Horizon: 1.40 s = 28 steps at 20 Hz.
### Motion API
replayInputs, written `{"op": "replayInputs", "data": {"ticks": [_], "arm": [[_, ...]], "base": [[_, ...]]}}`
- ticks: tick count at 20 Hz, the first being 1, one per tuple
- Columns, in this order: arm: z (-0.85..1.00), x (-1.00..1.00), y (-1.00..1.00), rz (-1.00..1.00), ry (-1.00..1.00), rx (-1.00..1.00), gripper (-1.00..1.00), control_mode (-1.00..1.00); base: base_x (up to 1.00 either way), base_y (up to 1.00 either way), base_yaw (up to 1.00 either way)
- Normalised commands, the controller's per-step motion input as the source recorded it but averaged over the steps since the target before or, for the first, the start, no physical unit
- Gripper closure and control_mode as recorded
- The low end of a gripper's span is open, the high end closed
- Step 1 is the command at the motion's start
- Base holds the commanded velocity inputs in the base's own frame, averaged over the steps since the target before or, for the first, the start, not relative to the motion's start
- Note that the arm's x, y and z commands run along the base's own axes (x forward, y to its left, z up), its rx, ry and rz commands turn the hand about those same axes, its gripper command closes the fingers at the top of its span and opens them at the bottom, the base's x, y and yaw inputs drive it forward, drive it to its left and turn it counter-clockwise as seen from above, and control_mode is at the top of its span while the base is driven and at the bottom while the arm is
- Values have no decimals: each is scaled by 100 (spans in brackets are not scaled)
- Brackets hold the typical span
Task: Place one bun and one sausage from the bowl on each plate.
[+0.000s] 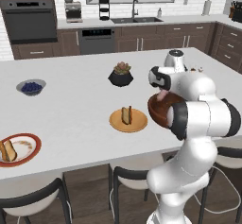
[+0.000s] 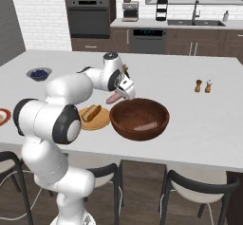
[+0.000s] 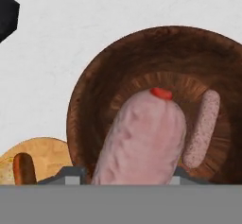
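My gripper (image 2: pixel 121 94) is shut on a pale pink sausage (image 2: pixel 113 98), held just above the left rim of the dark wooden bowl (image 2: pixel 140 110). In the hand view this sausage (image 3: pixel 142 138) hangs between the fingertips over the bowl (image 3: pixel 82 105). A second sausage (image 3: pixel 202 128) lies on the bowl's bottom. Left of the bowl, the tan wooden plate (image 1: pixel 140 123) carries a bun. Far to the left, the white plate with a red rim (image 1: pixel 26 145) holds a bun (image 1: pixel 7 150).
A black plant pot (image 1: pixel 121 75) stands behind the tan plate. A small grey bowl of blueberries (image 1: pixel 31 87) sits far left. Salt and pepper shakers (image 2: pixel 203 86) stand right of the bowl. Stools (image 2: pixel 199 186) line the counter's near edge.
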Motion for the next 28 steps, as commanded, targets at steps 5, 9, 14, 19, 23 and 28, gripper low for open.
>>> {"op": "replayInputs", "data": {"ticks": [5,9,14,19,23,28], "arm": [[8,-53,100,21,-19,0,100,-100],[1,-65,100,16,-17,-1,100,-100],[-11,-50,100,12,-8,-16,100,-100],[-54,4,37,13,1,-15,100,-100],[-13,42,-2,3,16,-12,100,-100],[-3,22,-36,0,17,0,100,-100]], "base": [[0,0,0],[0,0,0],[0,0,0],[0,0,0],[0,0,0],[0,0,0]]}}
